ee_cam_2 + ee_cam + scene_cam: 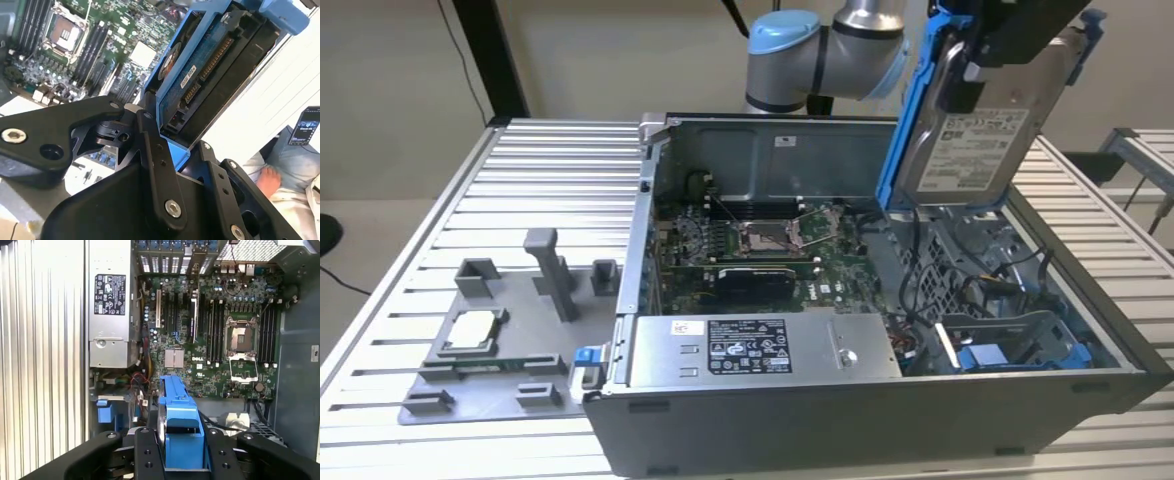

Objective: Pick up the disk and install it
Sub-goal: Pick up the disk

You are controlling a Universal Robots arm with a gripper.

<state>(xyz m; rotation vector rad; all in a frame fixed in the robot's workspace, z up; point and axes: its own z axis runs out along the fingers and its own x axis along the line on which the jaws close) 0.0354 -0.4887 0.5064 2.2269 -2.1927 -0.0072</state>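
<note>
- The gripper (1017,35) is clamped on the disk (971,140), one finger on each side of its blue bracket. You can see that in both wrist views.
- The disk hangs in the air above the open computer case (854,425), over the case's side on the exterior view's right. It touches nothing but the gripper.
- Its long axis runs nearly straight up and down, with the top end leaning a bit toward the exterior view's right. The gripper has it by that top end.
- In the exterior view the white label face looks out at the camera.
- In the second wrist view the disk (210,65) shows its circuit-board side, and the connector strip (216,59) sits at the end nearest the gripper (182,150).
- In the first wrist view the disk (180,425) is seen edge-on between the fingers (149,452), with the motherboard (210,340) below.
- The case lies on the ribbed tabletop (534,180). The silver power supply (761,345) is at its near edge.
- A grey fixture tray (520,375) sits on the exterior view's left, with a small square chip (470,330) resting on it.
</note>
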